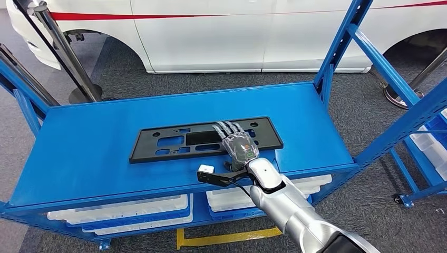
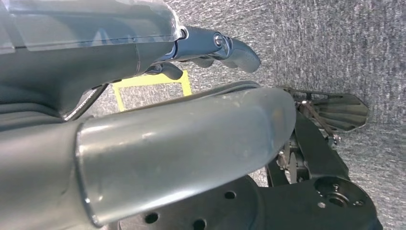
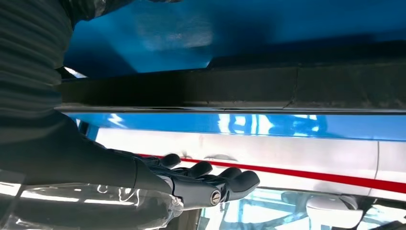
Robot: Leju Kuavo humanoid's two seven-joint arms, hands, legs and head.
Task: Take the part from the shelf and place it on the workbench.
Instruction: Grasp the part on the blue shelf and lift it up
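Lying flat near the shelf's [image 1: 79, 158] front edge, the part [image 1: 158, 142] is covered by the right hand's [image 1: 237, 145] outstretched fingers [image 1: 227, 128], ungrasped; lifting and placing remain.

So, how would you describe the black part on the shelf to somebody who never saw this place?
Find the blue metal shelf that stands before the white car. On its top level lies the black part, flat and near the front edge, with the right robot hand above its right half. It is a long flat panel with rectangular cut-outs, unlike the white trays below.
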